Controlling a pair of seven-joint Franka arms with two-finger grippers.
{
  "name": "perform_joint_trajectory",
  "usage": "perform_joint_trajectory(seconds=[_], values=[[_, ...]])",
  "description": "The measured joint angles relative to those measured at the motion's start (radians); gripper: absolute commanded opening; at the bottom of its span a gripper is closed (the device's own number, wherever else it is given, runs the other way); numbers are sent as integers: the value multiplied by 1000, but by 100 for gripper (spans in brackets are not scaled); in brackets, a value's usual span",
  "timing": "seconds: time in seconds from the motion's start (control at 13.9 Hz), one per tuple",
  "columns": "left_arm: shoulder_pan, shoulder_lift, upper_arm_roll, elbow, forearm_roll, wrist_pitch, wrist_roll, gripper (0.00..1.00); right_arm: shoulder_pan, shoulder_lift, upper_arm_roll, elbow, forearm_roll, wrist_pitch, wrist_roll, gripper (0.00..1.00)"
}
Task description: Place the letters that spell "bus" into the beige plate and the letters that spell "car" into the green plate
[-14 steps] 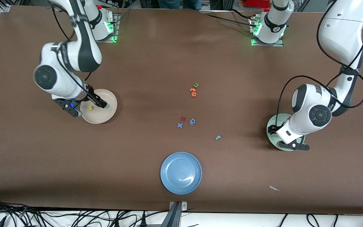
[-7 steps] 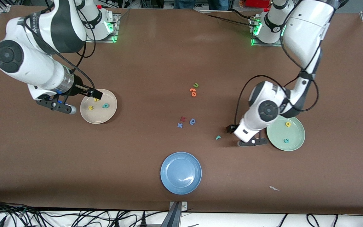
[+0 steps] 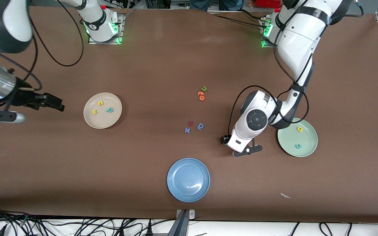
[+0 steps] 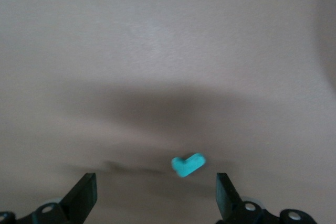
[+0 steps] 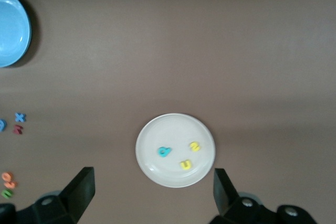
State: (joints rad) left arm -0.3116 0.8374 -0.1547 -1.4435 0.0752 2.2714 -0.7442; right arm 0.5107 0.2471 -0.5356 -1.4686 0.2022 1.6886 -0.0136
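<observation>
**mo_bots:** ok, "bus" looks sorted. The teal b (image 3: pixel 110 109), yellow u (image 3: pixel 100 103) and yellow s (image 3: pixel 94 112) all lie in the beige plate (image 3: pixel 103 119). The green plate (image 3: pixel 289 137) only has the yellow a (image 3: pixel 300 129) and teal c (image 3: pixel 297 146). So where's the r?

**franka_fan:** The front view hides it under the left arm's wrist, mid-frame, just beside the green plate. In the left wrist view the teal r (image 4: pixel 188 164) lies flat on the desk (image 3: pixel 143 65), low in the frame. It's between the spread fingers of the left end effector (image 4: pixel 155 182), which is holding nothing.

**mo_bots:** Any tips for the grab?

**franka_fan:** I'd say it sits a bit off centre between the fingers, so line up first, then come straight down. The foam is thin, so the fingertips probably need to almost reach the desk before closing. Squeeze gently, or it may pop out sideways. After that it's a short hop to the green plate, and aim for a bare patch, not on top of the a or c.

**mo_bots:** And the other arm?

**franka_fan:** It's still drawing back from the beige plate. The right end effector (image 5: pixel 152 182) is wide open and empty, up over the desk near the beige plate. It's well apart from the blue round letter (image 3: pixel 200 126) and red letter (image 3: pixel 190 123), which stay put.
</observation>
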Motion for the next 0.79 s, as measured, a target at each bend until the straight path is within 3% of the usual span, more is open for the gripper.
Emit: perform_joint_trajectory(seconds=[0.14, 0.29, 0.36, 0.57, 0.79], values=[[-30, 32, 19, 40, 0, 0, -33, 97, -170, -29, 212, 15, -116, -32, -10, 100], [-44, 48, 31, 58, 0, 0, -43, 91, -341, -66, 412, -2, -162, -68, 5, 100], [-45, 51, 33, 61, 0, 0, -49, 86, -412, -95, 477, -40, -168, -54, 8, 100], [-47, 52, 35, 62, 0, 0, -61, 82, -500, -206, 535, -209, -177, 57, 8, 100], [-58, 56, 36, 62, 0, -1, -72, 72, -510, -258, 564, -274, -217, 85, 18, 100]])
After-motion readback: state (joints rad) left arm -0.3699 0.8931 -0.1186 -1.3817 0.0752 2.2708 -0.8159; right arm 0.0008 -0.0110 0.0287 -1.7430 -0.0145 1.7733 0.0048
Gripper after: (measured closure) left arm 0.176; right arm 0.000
